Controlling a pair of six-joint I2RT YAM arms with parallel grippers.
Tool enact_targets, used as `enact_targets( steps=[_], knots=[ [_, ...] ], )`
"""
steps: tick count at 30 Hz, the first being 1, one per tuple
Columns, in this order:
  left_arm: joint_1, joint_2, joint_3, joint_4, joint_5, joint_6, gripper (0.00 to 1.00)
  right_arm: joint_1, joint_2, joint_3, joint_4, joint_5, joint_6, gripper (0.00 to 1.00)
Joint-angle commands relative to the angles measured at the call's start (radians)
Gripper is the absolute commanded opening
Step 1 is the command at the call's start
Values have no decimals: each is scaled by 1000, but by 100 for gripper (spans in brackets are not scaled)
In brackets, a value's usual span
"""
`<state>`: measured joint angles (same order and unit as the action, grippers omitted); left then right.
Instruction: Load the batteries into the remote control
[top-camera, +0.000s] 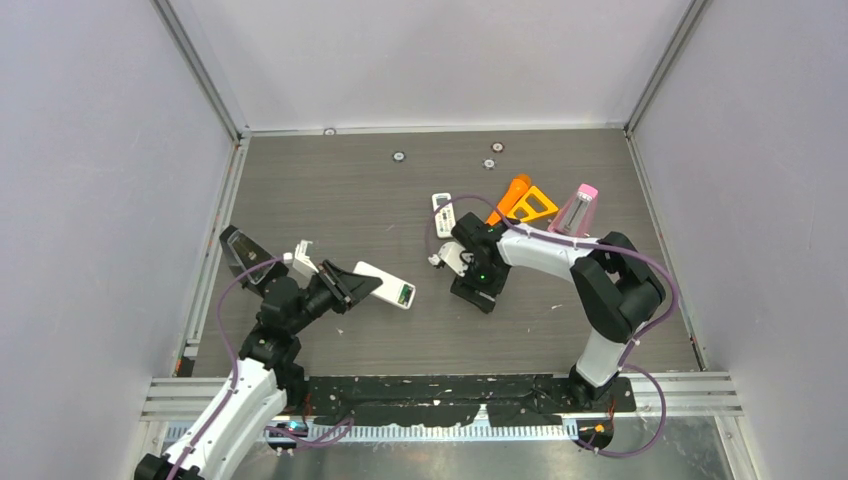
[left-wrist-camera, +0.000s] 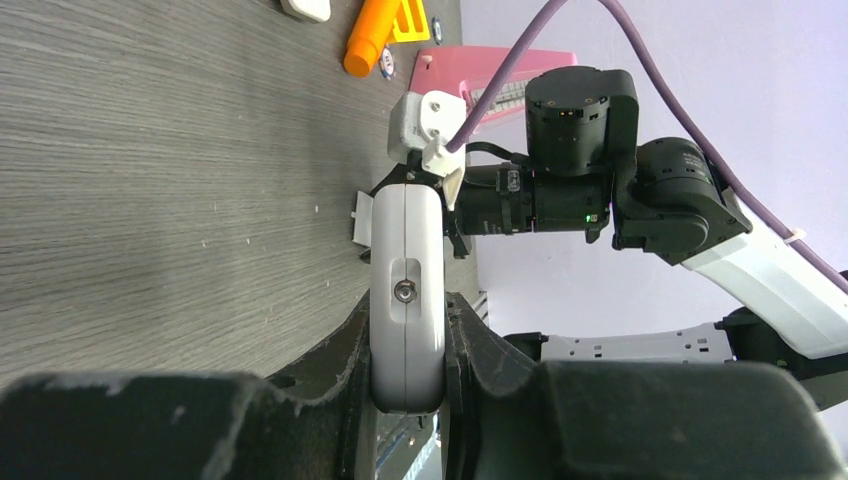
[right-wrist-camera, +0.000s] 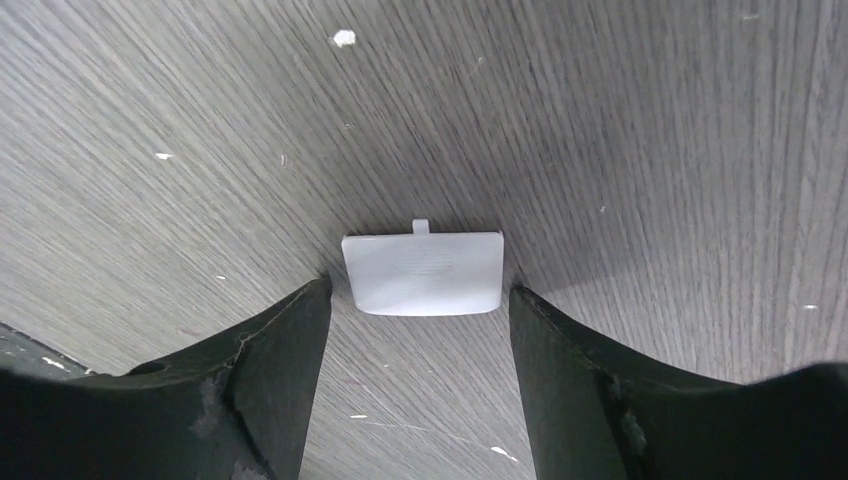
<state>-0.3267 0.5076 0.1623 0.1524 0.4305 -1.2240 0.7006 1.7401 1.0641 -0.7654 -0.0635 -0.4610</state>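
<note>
My left gripper (top-camera: 352, 286) is shut on a white remote control (top-camera: 386, 284) and holds it well above the table. In the left wrist view the remote (left-wrist-camera: 406, 262) stands edge-on, clamped between the two fingers (left-wrist-camera: 340, 352). My right gripper (top-camera: 452, 260) is open and low over the table. In the right wrist view its fingers (right-wrist-camera: 286, 342) stand either side of a small white battery cover (right-wrist-camera: 422, 272) lying flat, touching neither side. A second, smaller white remote (top-camera: 442, 212) lies behind the right gripper. No batteries are in view.
An orange tool (top-camera: 514, 196) and a yellow-orange triangular piece (top-camera: 535, 205) lie at the back right, with a pink-capped object (top-camera: 580, 208) beside them. Four small round discs (top-camera: 398, 156) sit near the back wall. The right arm (left-wrist-camera: 640, 190) fills the left wrist view's right side.
</note>
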Motion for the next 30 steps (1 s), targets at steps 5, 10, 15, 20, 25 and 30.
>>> enact_targets(
  steps=[5,10,15,20,25,30],
  knots=[
    [8,-2,15,43,13,-8,0,-31,42,36,-45,-96,9,56],
    [7,2,14,46,12,-3,0,-32,6,44,-7,-46,37,43],
    [7,1,19,80,22,47,0,-17,-166,21,71,-91,68,39],
    [7,-14,31,105,15,119,0,100,-356,-40,209,-145,131,39],
    [6,-32,63,107,23,190,0,246,-504,-82,335,-26,273,39],
    [5,-71,72,102,15,247,0,381,-554,-76,406,98,354,38]
  ],
)
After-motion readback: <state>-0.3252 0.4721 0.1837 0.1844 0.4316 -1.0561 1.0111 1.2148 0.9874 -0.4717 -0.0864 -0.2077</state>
